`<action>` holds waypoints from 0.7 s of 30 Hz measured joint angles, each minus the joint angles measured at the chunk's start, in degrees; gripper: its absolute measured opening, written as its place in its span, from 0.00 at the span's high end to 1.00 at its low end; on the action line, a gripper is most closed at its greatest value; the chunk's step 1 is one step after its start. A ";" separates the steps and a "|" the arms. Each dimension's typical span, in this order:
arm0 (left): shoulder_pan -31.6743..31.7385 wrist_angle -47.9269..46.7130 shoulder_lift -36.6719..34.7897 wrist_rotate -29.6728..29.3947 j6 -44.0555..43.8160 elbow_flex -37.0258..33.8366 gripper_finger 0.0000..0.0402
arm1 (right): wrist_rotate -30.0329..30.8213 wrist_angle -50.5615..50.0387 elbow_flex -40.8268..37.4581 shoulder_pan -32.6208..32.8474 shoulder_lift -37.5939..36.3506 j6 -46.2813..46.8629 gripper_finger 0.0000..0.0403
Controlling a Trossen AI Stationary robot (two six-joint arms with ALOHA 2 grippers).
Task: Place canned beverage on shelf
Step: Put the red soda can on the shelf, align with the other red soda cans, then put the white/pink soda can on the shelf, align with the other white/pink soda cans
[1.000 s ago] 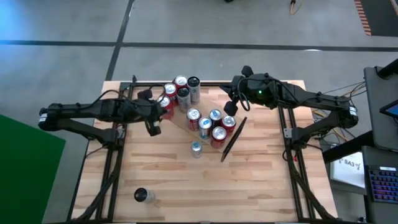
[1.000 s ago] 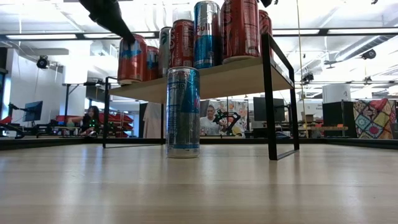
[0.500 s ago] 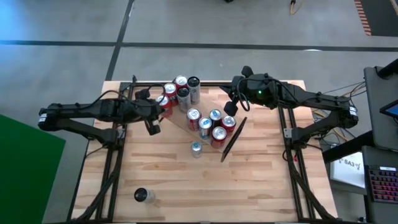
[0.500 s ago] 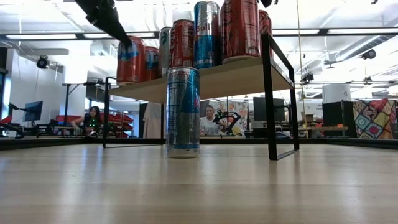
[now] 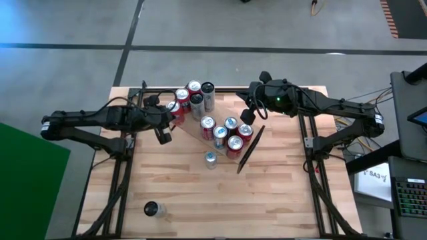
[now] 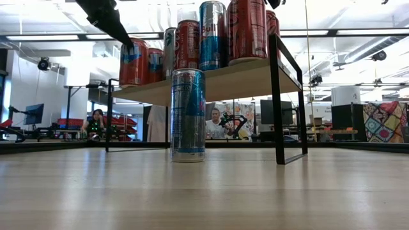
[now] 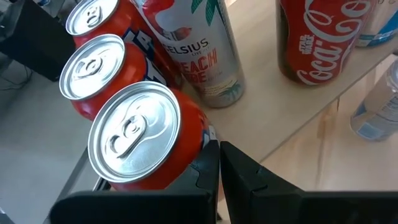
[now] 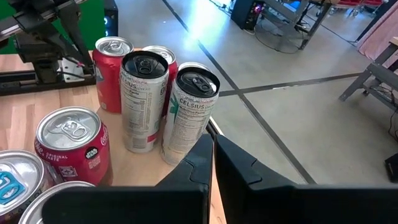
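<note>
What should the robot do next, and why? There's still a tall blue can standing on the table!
Probably the left gripper, shut and empty by the red cans on the shelf, should pull back and swing toward the tall blue can. That can stands on the table in front of the shelf, not on it. Another can stands near the table's front edge. The right gripper waits shut over the shelf.

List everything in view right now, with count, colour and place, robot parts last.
shelf: one, light wood with black end frames, far middle of the table.
cans on shelf: about ten, mostly red, some blue-silver and white, in two clusters.
blue can: one, blue-silver, upright on the table just in front of the shelf.
dark can: one, near left part of the table.
table: one, butcher-block wood.
people: at least two, in the room behind.
left tool: shut, empty, by the shelf's left cluster.
right tool: shut, empty, over the shelf's right end.
</note>
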 joint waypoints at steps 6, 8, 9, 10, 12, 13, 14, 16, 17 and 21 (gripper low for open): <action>-0.09 -0.05 -0.48 1.68 -1.26 0.00 1.00 | 0.00 0.00 0.00 0.00 0.00 0.04 0.98; -0.26 -0.02 -0.79 2.36 -1.65 0.00 1.00 | 0.00 -0.15 0.00 0.00 0.00 -0.07 0.98; -0.40 -0.02 -0.93 2.51 -1.96 0.00 1.00 | -0.02 -0.27 0.00 0.00 0.00 -0.13 0.98; -0.58 -0.02 -1.13 2.60 -2.39 0.00 1.00 | -0.01 -0.43 0.00 0.00 0.00 -0.15 0.98; -1.28 0.03 -1.57 2.68 -3.78 0.00 1.00 | 0.00 -1.06 0.00 0.00 0.00 -0.21 0.98; -1.88 0.13 -1.86 2.68 -4.70 0.00 1.00 | -0.06 -1.48 -0.04 0.00 0.00 -0.33 0.98; -2.58 0.39 -2.11 2.68 -5.71 0.00 1.00 | -0.53 -1.70 -0.09 0.00 0.00 -0.56 0.98; -4.63 1.03 -2.56 2.68 -7.95 -0.06 1.00 | -3.07 -1.73 -0.17 0.00 0.00 -0.72 0.98; -5.93 1.42 -2.83 2.61 -8.87 -0.29 1.00 | -4.81 -1.74 -0.17 0.00 0.00 -0.77 0.98; -13.01 2.75 -3.49 -1.53 -12.62 -1.57 1.00 | -11.39 -1.73 -0.17 0.36 0.00 -1.20 0.98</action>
